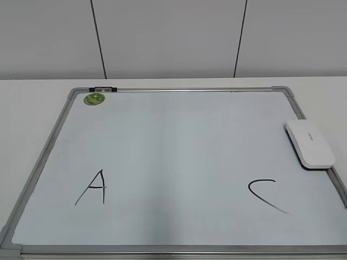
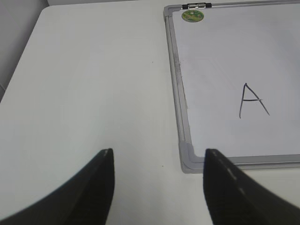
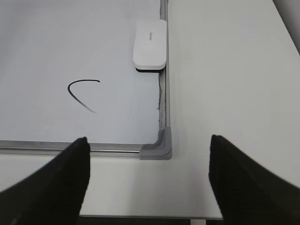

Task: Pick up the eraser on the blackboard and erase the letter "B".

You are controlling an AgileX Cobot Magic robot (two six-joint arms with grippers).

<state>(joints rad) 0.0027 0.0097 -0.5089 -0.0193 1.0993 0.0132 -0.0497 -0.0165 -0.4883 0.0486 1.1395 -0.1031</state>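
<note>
The blackboard (image 1: pixel 173 141) is a white board with a grey frame, lying flat on the white table. A black "A" (image 1: pixel 92 188) is at its near left and a black "C" (image 1: pixel 265 195) at its near right. No letter "B" shows between them; that area is bare. The white eraser (image 1: pixel 309 143) lies on the board's right edge, also seen in the right wrist view (image 3: pixel 150 43). My left gripper (image 2: pixel 158 159) is open over the table, left of the board's near left corner (image 2: pixel 189 158). My right gripper (image 3: pixel 149 147) is open above the board's near right corner (image 3: pixel 161 145). Neither gripper shows in the exterior view.
A small round green magnet (image 1: pixel 94 99) sits at the board's far left corner, next to a black clip (image 1: pixel 103 88) on the frame. White table (image 2: pixel 93 84) lies left of the board and to its right (image 3: pixel 225 84). A grey wall stands behind.
</note>
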